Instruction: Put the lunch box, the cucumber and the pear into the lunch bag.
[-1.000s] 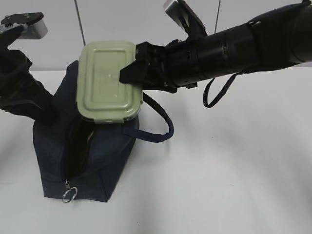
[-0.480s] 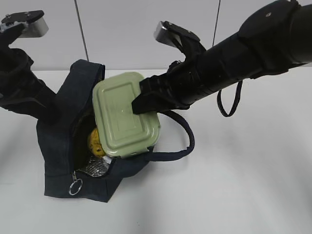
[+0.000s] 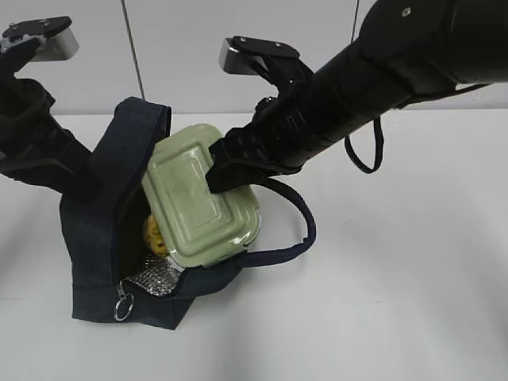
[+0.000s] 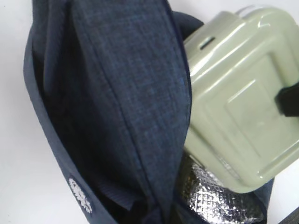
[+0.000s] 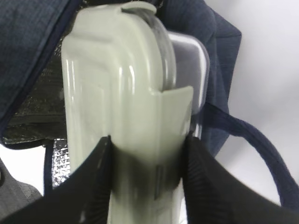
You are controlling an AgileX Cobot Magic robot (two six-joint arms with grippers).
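Note:
The navy lunch bag [image 3: 95, 238] stands on the white table with its mouth held wide. My left arm [image 3: 48, 151] is against the bag's left wall; its fingers are buried in the fabric [image 4: 117, 93], which bunches toward them, shut on it. My right gripper [image 3: 218, 171] is shut on the sage-green lunch box [image 3: 194, 202], one finger on each face [image 5: 147, 140]. The box hangs tilted, its lower end in the bag's mouth above the silver lining [image 4: 219, 200]. The yellow pear [image 3: 153, 232] shows inside the bag beside the box. The cucumber is hidden.
A rope-like handle [image 3: 298, 230] loops out over the table right of the bag, under my right arm. The zipper's metal ring [image 3: 123, 305] hangs at the bag's near end. White tabletop [image 3: 397, 302] lies to the right and front.
My right gripper has carried the lunch box down and slightly right, tipping its lower end into the bag. The bag's mouth now gapes wider, showing pear and lining. The left arm has stayed put.

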